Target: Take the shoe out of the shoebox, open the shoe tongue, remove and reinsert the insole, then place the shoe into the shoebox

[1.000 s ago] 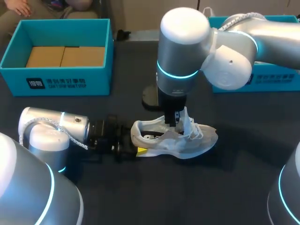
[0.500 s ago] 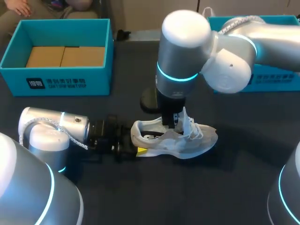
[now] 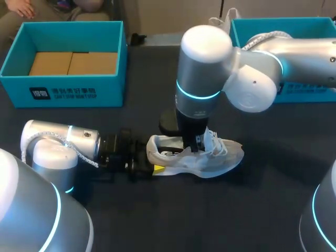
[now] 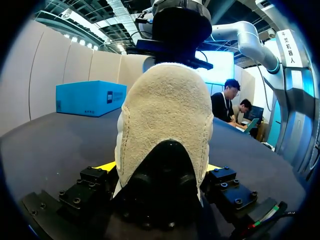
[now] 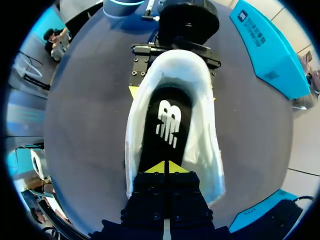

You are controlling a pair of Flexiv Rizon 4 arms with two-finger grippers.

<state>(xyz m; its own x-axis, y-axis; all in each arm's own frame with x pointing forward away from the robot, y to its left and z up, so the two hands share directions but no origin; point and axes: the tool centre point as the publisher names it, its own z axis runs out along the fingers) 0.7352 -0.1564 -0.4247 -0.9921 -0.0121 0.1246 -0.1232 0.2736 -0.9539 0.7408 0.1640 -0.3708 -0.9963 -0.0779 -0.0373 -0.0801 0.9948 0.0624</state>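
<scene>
shoe (image 3: 216, 157) hemmed by left tool (image 3: 150, 161) clamping heel and right tool (image 3: 195, 144) down its opening; counter (image 3: 252, 210) passable toe-side.

White shoe (image 3: 223, 155), black insole (image 5: 156, 150), teal shoebox (image 3: 73, 93).

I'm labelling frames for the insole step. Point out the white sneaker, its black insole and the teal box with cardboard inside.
white mesh sneaker (image 3: 221, 160), head view, side near toe.
black insole (image 5: 172, 97), right wrist view, heel part beyond logo.
teal cardboard-floored box (image 3: 113, 89), head view, front wall.
</scene>
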